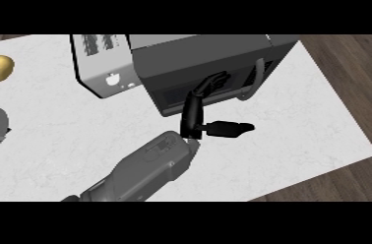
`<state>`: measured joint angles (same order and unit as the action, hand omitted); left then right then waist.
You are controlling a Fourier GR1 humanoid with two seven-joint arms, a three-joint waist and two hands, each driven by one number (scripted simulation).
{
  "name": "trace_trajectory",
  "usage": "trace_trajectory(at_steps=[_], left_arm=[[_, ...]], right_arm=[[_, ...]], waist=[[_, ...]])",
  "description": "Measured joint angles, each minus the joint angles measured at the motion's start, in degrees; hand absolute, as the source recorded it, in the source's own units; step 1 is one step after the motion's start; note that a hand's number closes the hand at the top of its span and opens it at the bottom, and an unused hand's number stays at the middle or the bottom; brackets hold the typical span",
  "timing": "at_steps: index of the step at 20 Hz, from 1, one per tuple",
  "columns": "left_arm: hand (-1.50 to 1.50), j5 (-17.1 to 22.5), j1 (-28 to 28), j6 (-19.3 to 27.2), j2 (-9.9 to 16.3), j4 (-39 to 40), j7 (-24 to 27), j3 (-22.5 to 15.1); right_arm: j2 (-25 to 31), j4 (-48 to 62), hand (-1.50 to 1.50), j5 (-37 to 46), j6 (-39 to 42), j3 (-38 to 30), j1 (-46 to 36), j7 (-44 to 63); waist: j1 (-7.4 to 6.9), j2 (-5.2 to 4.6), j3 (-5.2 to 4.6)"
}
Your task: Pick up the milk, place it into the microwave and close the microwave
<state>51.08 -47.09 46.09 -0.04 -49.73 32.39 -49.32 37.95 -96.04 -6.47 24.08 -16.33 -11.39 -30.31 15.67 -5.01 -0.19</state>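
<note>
While the microwave [210, 66] sits at the upper middle of the frame on the white bench [291, 139], one hand [198, 112] is seen reaching up to its front from the lower left of the frame. Which hand it is cannot be told for sure, but it is taken to be the left hand, since its forearm [149, 171] comes in from the lower left. The fingers [213, 84] are held mostly straight and are laid against the dark door, just beside the curved handle [256, 80]. The thumb [231, 128] is stuck out to the side. Nothing is held.

The milk cannot be seen anywhere, so it is guessed to be inside the microwave already. The door looks nearly shut or shut, though this cannot be told for sure.

The step in hand is judged to be closing the door. It is best done with flat fingers pushed straight at the door, near the handle side, slowly, so the microwave is not slid across the bench.

A yellow thing [4, 67] is seen at the upper left edge.
</note>
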Motion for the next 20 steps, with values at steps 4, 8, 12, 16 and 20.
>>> trace_trajectory(at_steps=[4,8,12,16,20], left_arm=[[-1.5,1.32,-0.34,0.02,0.01,0.3,1.04,-0.36],[-1.5,2.31,-0.71,-0.43,-0.01,0.2,2.28,-0.79],[-1.5,3.22,-1.14,-0.71,0.0,0.41,3.17,-1.16],[-1.5,4.18,-1.42,-0.93,0.0,0.73,4.05,-1.48],[-1.5,5.03,-1.51,-1.04,0.01,1.11,5.08,-1.64]], right_arm=[[0.33,0.65,1.5,0.26,-0.21,-0.03,-1.36,0.06],[-2.75,2.68,-1.5,-3.56,1.07,1.16,-1.6,0.37],[-5.59,5.62,-1.5,-8.92,3.74,2.44,-1.61,1.66],[-6.17,8.14,-1.5,-12.5,5.92,2.73,-2.45,2.97],[-5.88,10.47,-1.5,-15.24,7.69,2.4,-3.4,4.03]], waist=[[-0.06,-0.1,0.04],[-0.48,-0.57,0.24],[-0.7,-0.85,0.32],[-0.76,-0.92,0.28],[-0.63,-0.91,0.27]])
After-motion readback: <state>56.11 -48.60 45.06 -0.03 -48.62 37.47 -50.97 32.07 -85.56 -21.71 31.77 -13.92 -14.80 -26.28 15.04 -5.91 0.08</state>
